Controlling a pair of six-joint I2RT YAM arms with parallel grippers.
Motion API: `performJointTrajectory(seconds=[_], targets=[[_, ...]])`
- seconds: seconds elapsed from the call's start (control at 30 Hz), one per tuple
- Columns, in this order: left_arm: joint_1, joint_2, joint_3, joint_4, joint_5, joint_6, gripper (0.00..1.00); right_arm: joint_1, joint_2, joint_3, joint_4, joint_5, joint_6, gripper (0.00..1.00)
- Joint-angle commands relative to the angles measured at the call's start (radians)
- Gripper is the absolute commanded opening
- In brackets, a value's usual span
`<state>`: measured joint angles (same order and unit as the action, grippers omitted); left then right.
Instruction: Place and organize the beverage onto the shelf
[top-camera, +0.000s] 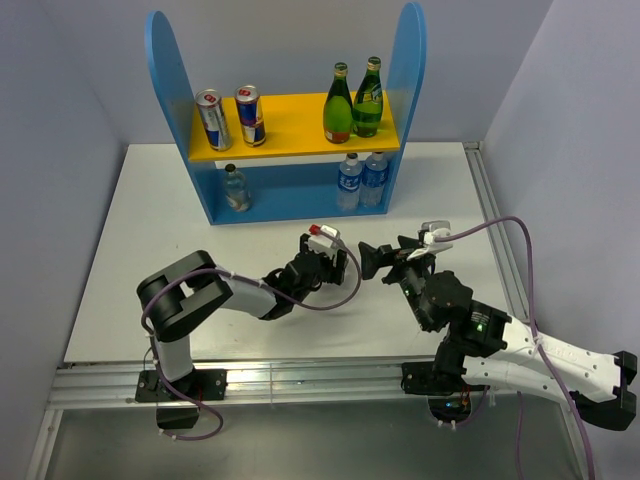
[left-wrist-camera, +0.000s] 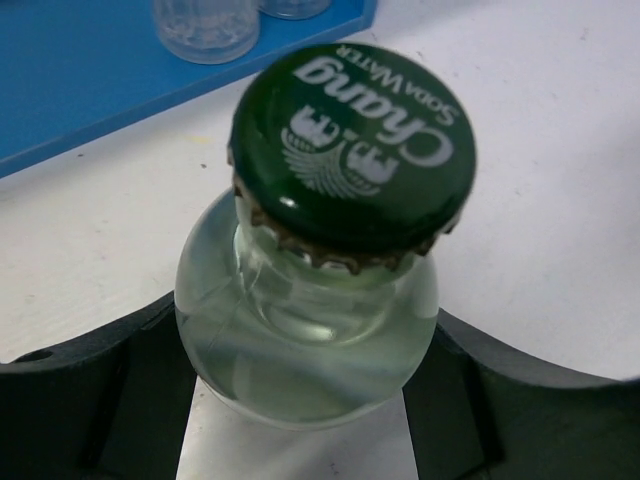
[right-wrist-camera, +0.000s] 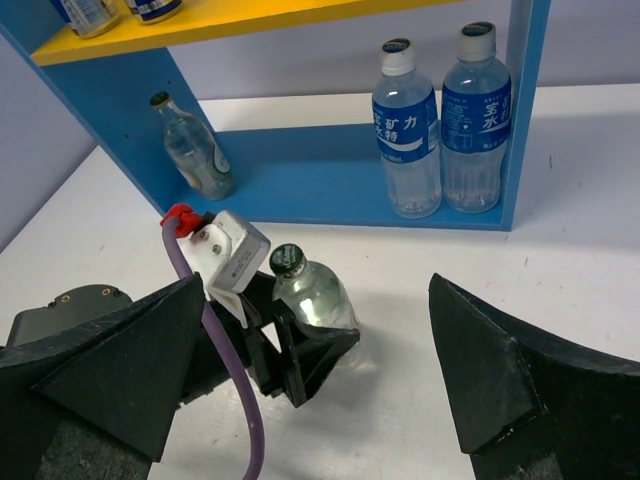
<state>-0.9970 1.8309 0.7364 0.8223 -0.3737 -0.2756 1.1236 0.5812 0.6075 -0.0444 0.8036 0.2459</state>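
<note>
White table (top-camera: 130, 260): lay under both pincers.
Blue two-level shelf with a yellow top board (top-camera: 168, 90): stood beyond the tips of both pincers, well apart from them.
Right pincer (right-wrist-camera: 315, 290): fingers were spread wide with nothing between them, facing the left pincer.
Left pincer (top-camera: 328, 262): was clamped on the bottle's body.
Clear glass soda-water bottle (left-wrist-camera: 310, 340): sat between the left pincer's fingers, not on the shelf.
Dark green crown cap (left-wrist-camera: 352, 150): stood above the left pincer's fingers.

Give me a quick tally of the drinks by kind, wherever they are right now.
Cans: 2
Green glass bottles: 2
Blue-label water bottles: 2
Clear soda bottles: 2, one on the shelf, one in the left tool
Total: 8
</note>
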Motion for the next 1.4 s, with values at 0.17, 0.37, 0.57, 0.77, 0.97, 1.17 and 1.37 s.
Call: performJointTrajectory(seconds=[0.17, 0.37, 0.57, 0.77, 0.97, 1.17, 1.37], targets=[[0.073, -0.067, 0.004, 0.021, -0.126, 0.027, 0.00, 0.004, 0.000, -0.011, 0.041, 0.013, 0.007, 1.00], [0.204, -0.105, 0.023, 0.012, -0.100, 0.036, 0.00, 0.004, 0.008, -0.006, 0.041, 0.005, 0.004, 1.00], [0.323, -0.117, 0.055, 0.037, -0.056, 0.059, 0.00, 0.005, 0.022, -0.002, 0.041, 0.008, 0.003, 1.00], [0.394, -0.117, 0.087, 0.052, -0.038, 0.084, 0.00, 0.005, 0.035, 0.000, 0.041, 0.011, 0.000, 1.00], [0.437, -0.120, 0.112, 0.051, -0.021, 0.079, 0.00, 0.004, 0.054, 0.000, 0.041, 0.014, -0.007, 1.00], [0.463, -0.122, 0.149, 0.032, -0.011, 0.088, 0.00, 0.004, 0.068, -0.005, 0.072, 0.016, -0.008, 1.00], [0.500, -0.078, 0.211, 0.014, 0.002, 0.093, 0.00, 0.002, 0.072, -0.006, 0.077, 0.016, -0.013, 1.00]])
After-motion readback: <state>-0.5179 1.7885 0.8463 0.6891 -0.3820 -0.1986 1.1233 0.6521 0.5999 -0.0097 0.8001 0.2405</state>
